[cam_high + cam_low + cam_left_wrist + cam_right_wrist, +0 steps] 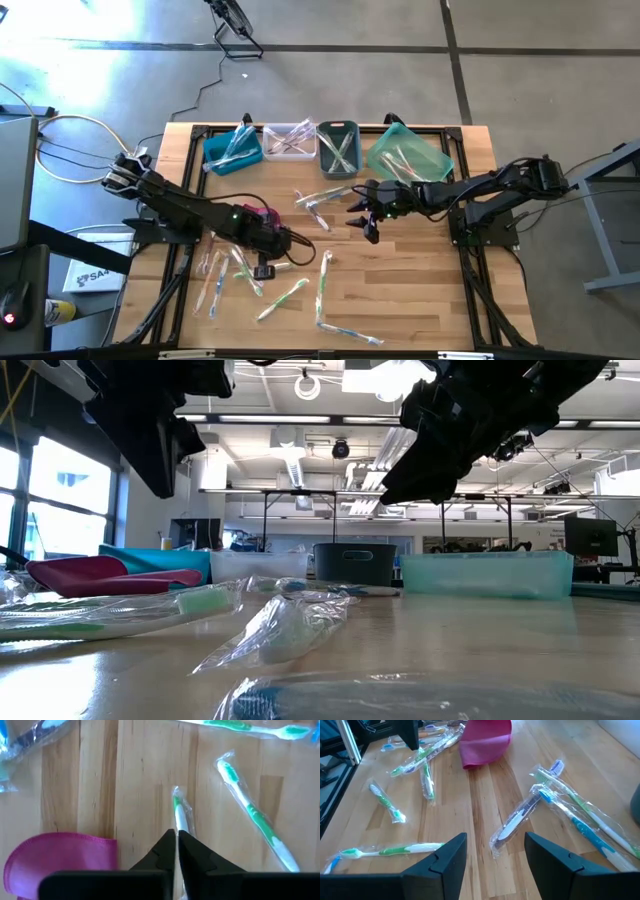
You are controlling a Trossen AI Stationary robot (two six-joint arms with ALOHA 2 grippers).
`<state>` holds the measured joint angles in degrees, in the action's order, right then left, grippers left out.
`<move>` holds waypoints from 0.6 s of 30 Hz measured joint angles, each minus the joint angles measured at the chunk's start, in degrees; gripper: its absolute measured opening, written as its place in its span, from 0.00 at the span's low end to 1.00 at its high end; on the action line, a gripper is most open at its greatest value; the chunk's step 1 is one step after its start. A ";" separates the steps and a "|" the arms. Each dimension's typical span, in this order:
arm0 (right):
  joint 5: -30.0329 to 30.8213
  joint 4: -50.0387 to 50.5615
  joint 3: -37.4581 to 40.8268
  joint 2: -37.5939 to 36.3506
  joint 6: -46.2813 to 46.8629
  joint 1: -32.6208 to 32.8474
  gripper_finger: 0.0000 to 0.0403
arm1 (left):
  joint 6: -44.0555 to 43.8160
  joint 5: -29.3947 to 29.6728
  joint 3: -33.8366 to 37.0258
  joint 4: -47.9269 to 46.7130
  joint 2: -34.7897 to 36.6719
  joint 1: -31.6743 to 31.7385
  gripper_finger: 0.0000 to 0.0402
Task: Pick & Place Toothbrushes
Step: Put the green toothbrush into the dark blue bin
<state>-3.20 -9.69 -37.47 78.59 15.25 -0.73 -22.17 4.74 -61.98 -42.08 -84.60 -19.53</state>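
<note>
Green-handled toothbrush [178, 815] lying on the table below your left gripper [176, 840]; right gripper [495, 851] gapes empty; lift, carry to a bin [232, 148]

You have two dark, near-black jointed arms. A small green light glows on the left arm [236, 211]. The left gripper [176, 851] has wedge-shaped matte black fingers; the right gripper [492, 854] has broad angular black fingers.
</note>
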 joint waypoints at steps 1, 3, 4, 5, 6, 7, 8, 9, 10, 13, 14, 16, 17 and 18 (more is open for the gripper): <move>0.00 0.00 0.00 0.00 0.00 0.00 0.48 | -0.39 0.00 0.00 -0.02 0.00 0.00 0.07; 0.00 0.02 0.00 0.00 0.00 0.00 0.48 | -0.48 0.01 0.00 0.00 0.00 0.00 0.12; 0.00 0.00 0.00 0.00 0.00 0.00 0.48 | -0.35 -0.01 0.00 -0.03 0.00 0.00 0.15; 0.00 0.02 0.00 0.00 0.00 0.00 0.48 | -0.17 -0.13 0.00 -0.04 0.00 -0.02 0.18; 0.01 0.02 0.00 0.00 0.00 0.00 0.48 | -0.11 -0.25 0.00 -0.05 0.00 -0.02 0.21; 0.02 0.02 0.00 0.00 0.00 0.00 0.48 | -0.11 -0.50 0.00 -0.07 0.00 -0.02 0.24; 0.02 0.02 0.00 0.00 0.00 0.00 0.48 | -0.10 -1.08 0.01 -0.06 0.00 -0.02 0.27; 0.01 0.02 0.00 0.00 0.00 0.00 0.48 | -0.09 -1.54 0.09 -0.02 -0.01 -0.02 0.30; 0.02 0.04 0.00 0.00 0.00 0.00 0.48 | -0.09 -1.90 0.11 -0.03 -0.30 -0.02 0.33; 0.02 0.06 0.00 0.00 0.00 0.00 0.48 | -0.13 -2.67 0.24 -1.07 -1.49 -0.02 0.39; 0.02 0.15 0.00 0.00 0.00 0.00 0.48 | -0.16 -3.05 0.24 -1.29 -2.01 -0.04 0.40; 0.02 0.33 0.00 0.00 0.00 0.00 0.48 | -0.16 -4.35 0.24 -1.58 -3.12 -0.01 0.41; 0.02 0.38 0.00 0.00 -0.01 0.00 0.48 | -0.15 -4.95 0.25 -2.06 -3.72 0.00 0.41; 0.02 0.35 0.00 0.00 -0.02 0.00 0.48 | -0.15 -5.81 0.26 -1.83 -4.39 0.00 0.41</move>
<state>-3.18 -9.34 -37.47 78.59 15.22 -0.73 -22.32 -1.07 -61.71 -43.91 -88.99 -19.53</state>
